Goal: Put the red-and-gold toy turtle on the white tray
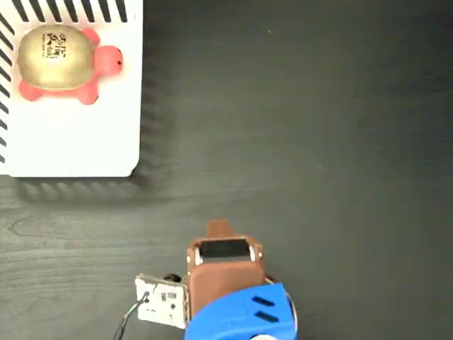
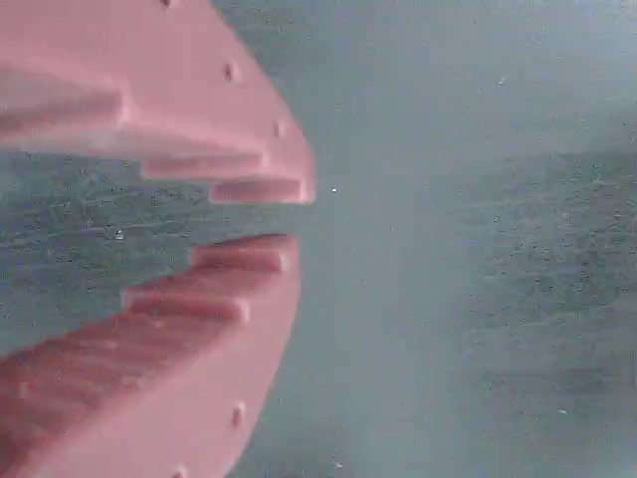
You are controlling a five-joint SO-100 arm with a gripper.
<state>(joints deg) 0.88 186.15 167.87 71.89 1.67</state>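
The toy turtle sits on the white tray at the far left of the fixed view. Its gold shell faces up, with the black printed mark visible on top. The red head points right, toward the tray's right edge. The turtle occupies the far part of the tray; the near part of the tray is bare white. Black diagonal stripes run along the tray's far and left edges.

The tray lies flat on a dark wood-grain table. The arm stands at the near edge of the fixed view, centre, well apart from the tray. Its upper part is brown, its lower part blue. A small white board with wires is attached at its left side.

In the wrist view, the gripper shows two pink ridged fingers entering from the left. The fingertips are slightly parted, with a narrow gap between them. Nothing is held between them. Only the table surface appears beyond the fingers.
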